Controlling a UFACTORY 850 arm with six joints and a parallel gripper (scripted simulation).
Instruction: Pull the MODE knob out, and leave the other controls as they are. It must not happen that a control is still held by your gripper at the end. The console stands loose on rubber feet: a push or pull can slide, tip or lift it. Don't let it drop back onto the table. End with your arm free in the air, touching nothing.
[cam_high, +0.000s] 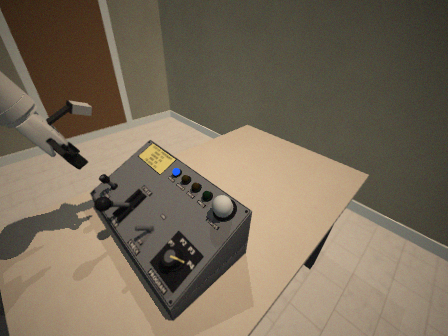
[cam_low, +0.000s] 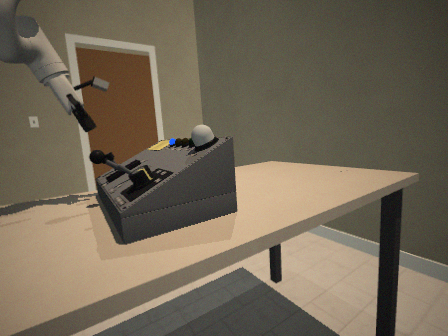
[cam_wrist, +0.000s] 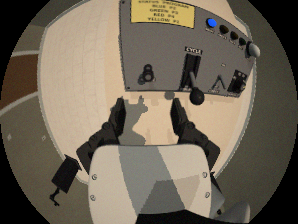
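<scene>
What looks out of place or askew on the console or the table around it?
Nothing stands out. The console sits flat on the table, not tipped. The gripper hangs open and apart from it, up beside the small black knob.

Olive-grey walls (cam_low: 320, 80) enclosed the room. A brown door (cam_low: 122, 100) in a white frame stood behind the tan surface (cam_low: 310, 187), which rested on dark legs (cam_low: 389, 260) over a pale tiled floor (cam_high: 380, 280) with light baseboard.

The top view looks down steeply on the console (cam_high: 170, 225); the exterior view faces its side from table height; the wrist fisheye looks down past the gripper (cam_wrist: 148, 123). All share the console.
</scene>
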